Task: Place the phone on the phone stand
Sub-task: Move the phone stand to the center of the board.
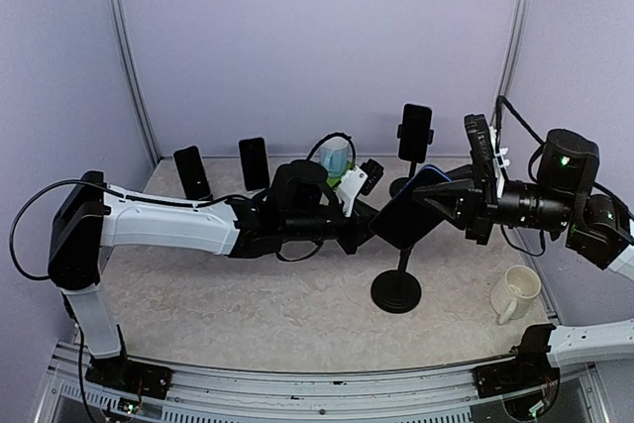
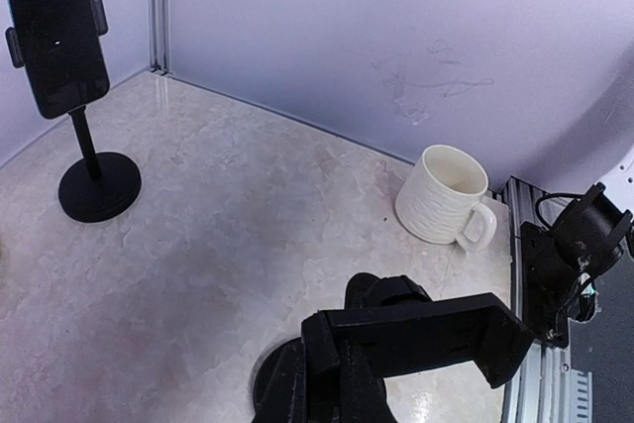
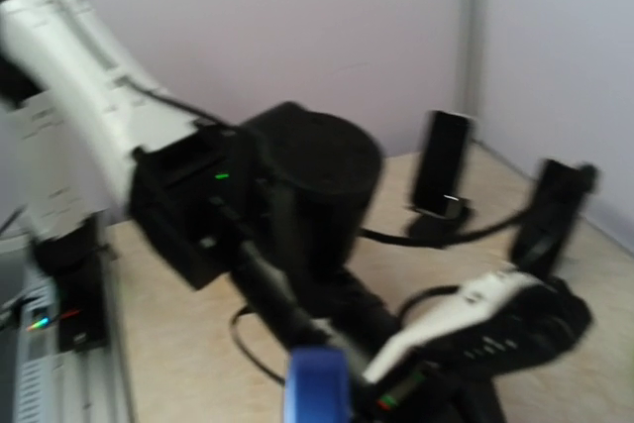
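Phone poised over the bare stand, centre of the overhead view.
The right gripper (image 1: 443,197) pinches the blue-edged phone (image 1: 408,213) by its upper end, tilted above the phone stand (image 1: 396,291). The left gripper (image 1: 359,230) has its jaws closed on the cradle (image 2: 416,336). I'd square the phone to the cradle, slide it between the side clamps, and release only once it is seated.

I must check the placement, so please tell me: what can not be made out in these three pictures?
Top view: the top of the stand is hidden behind the phone, so whether the phone sits in it is unclear.
Left wrist view: the bottom edge cuts off the stand's base.
Right wrist view: all blurred; only a blue corner of the phone shows.
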Tool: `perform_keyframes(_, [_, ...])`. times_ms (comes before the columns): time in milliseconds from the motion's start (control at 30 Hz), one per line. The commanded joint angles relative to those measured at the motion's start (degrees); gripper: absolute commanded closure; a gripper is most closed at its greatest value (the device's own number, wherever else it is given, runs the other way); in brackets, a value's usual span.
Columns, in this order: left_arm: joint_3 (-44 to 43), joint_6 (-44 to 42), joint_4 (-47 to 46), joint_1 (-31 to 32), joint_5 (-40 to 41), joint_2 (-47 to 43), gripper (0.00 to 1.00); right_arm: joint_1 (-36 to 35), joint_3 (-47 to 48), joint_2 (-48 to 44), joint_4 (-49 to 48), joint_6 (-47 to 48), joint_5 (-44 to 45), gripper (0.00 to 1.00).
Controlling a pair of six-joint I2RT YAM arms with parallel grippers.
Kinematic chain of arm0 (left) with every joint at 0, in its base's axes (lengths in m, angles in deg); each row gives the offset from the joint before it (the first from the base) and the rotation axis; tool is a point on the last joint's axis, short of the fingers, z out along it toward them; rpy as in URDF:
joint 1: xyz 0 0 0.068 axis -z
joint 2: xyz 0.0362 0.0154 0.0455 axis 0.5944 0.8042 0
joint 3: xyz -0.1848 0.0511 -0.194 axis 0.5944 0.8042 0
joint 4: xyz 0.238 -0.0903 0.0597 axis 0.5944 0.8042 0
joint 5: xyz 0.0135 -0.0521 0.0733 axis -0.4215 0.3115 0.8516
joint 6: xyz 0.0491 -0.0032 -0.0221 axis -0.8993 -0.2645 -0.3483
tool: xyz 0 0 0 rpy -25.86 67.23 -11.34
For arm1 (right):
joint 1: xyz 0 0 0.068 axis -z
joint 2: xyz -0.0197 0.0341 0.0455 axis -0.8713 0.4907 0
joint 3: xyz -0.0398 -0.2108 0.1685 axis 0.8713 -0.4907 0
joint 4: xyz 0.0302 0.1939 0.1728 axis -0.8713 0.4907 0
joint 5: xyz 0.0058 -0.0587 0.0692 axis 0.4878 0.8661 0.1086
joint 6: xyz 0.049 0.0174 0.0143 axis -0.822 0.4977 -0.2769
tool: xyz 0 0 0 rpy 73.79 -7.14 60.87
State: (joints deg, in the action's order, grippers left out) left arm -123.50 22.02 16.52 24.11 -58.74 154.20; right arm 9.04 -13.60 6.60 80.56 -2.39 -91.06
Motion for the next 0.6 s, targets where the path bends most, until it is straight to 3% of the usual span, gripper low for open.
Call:
perform_keyframes(0, [2.5, 2.3, -4.4, 1.7, 1.7, -4.6, 1.0, 0.4, 0.0, -0.8, -3.6, 4.0, -11.9, 1.0])
perform_keyframes(233, [5.2, 2.7, -6.0, 3.3, 2.2, -5.6, 1.0, 0.4, -0.6, 1.6, -3.3, 7.8, -23.7, 1.0])
perform_keyframes(567, [7.6, 2.5, -8.4, 5.3, 1.2, -6.5, 1.0, 0.4, 2.4, 8.9, -0.1, 11.6, -31.1, 1.0])
